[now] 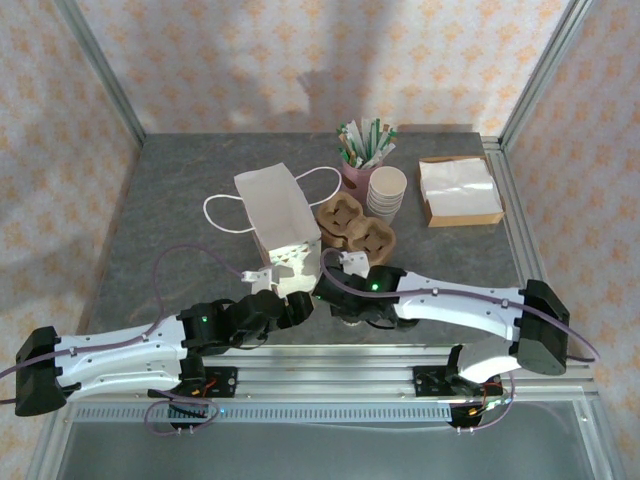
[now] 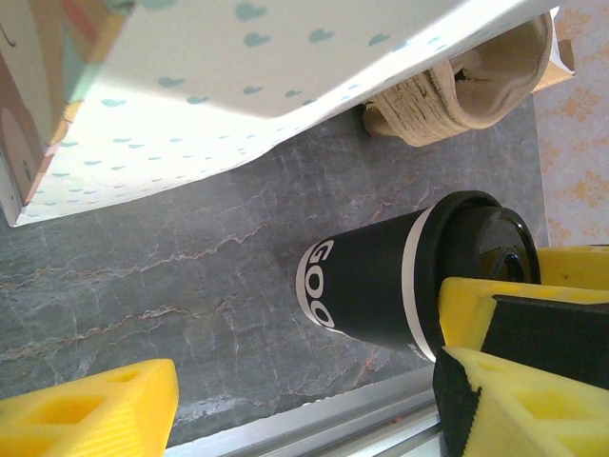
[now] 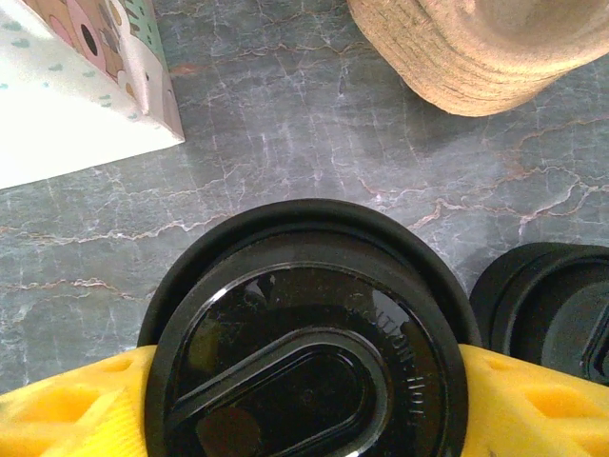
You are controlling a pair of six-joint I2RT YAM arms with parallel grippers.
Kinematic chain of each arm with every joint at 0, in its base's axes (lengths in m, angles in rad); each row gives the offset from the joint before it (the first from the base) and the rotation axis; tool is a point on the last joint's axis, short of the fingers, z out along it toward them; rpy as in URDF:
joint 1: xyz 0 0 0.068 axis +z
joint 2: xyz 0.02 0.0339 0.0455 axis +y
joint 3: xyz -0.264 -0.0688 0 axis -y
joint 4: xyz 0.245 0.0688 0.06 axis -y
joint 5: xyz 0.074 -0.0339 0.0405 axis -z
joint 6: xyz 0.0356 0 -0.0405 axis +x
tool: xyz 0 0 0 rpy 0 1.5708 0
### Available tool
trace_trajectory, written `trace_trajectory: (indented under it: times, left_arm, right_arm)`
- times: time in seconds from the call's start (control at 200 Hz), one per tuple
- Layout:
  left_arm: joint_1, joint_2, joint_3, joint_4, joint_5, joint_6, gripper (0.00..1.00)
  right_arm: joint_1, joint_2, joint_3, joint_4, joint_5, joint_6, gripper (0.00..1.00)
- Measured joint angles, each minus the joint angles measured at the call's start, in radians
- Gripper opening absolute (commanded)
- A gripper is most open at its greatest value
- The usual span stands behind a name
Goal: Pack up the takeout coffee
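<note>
The takeout coffee [image 2: 376, 286], a small black cup with white letters and a round black plastic lid, stands on the grey stone-look table [image 1: 170, 200] close to the near edge, about in the middle. The right gripper [image 3: 300, 371] comes at it from straight above. Its yellow fingers [image 3: 67, 405] hug the cup on both sides just under the lid, with no gap showing, so I think it has the cup in its grip. Holding it from the top like this keeps the cup upright, so the drink should not spill. The white paper bag with little blue hearts [image 1: 275, 205] sits just far and left of the cup. The brown pulp cup carrier [image 1: 355, 228] sits just far and right of it. Both are near, so the trip is short. The left gripper [image 2: 304, 381] waits raised on the left of the cup, open wide, with nothing in it. I think it is there to help with the bag. Another round black lid [image 3: 552, 309] sits just right of the cup, so there is little room on that side.
</note>
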Motion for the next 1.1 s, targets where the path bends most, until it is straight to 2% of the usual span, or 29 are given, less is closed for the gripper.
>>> trace_trajectory:
  times: [0.34,0.751,1.101]
  left_arm:
    - [0.0,0.0,0.0,0.0,0.0,0.0,0.72]
    - [0.0,0.004,0.0,0.001,0.0,0.0,0.72]
    - [-0.011,0.065,0.0,0.027,0.009,0.0,0.72]
  right_arm:
    - [0.001,0.043,0.015,-0.022,0.016,0.004,0.7]
    - [0.0,0.012,0.018,-0.013,0.013,0.048,0.77]
    - [0.0,0.026,0.041,-0.039,0.012,0.069,0.83]
